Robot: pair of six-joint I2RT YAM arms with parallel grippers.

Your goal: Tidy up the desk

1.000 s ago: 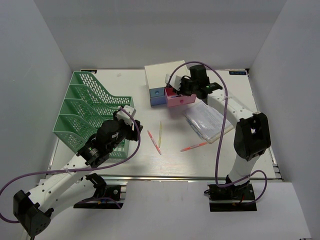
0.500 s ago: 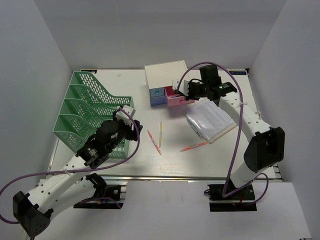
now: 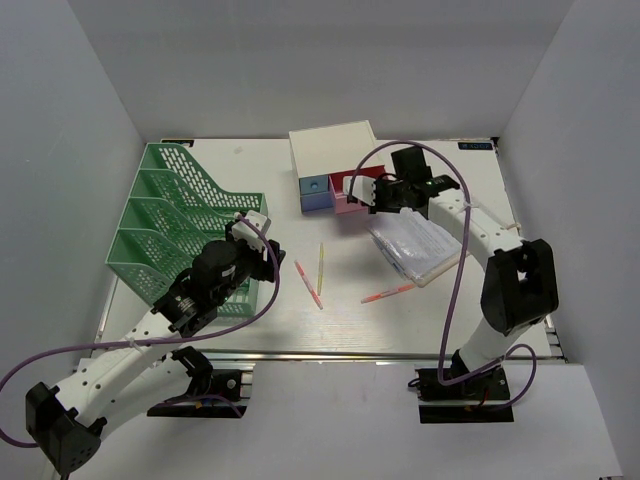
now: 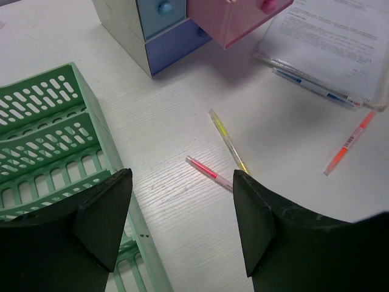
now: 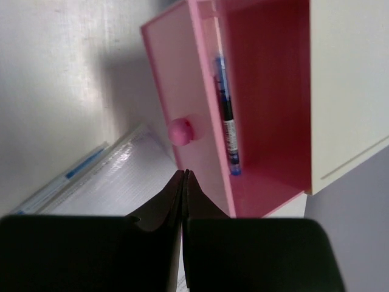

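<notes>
On the off-white desk (image 3: 330, 335) lie a red pen (image 3: 308, 282), a yellow pen (image 3: 321, 262) and an orange pen (image 3: 388, 293). The pink drawer (image 3: 350, 200) of the white drawer box (image 3: 330, 148) stands pulled out, with a blue-and-black pen (image 5: 226, 115) lying inside it. My right gripper (image 3: 376, 192) hovers just in front of that drawer, shut and empty, its tips (image 5: 184, 175) near the pink knob (image 5: 180, 131). My left gripper (image 3: 262, 258) hangs open and empty beside the rack, and the red pen (image 4: 206, 171) lies ahead of it.
A green mesh file rack (image 3: 170, 220) fills the left side. A plastic document sleeve (image 3: 418, 238) lies under my right arm. The blue drawer (image 3: 316, 192) is pushed in. Grey walls close in the desk on three sides, and a metal rail (image 3: 330, 354) runs along the front.
My right gripper has gone from partly open to shut and has drawn back toward the front from above the pink drawer. The left arm has not moved.
</notes>
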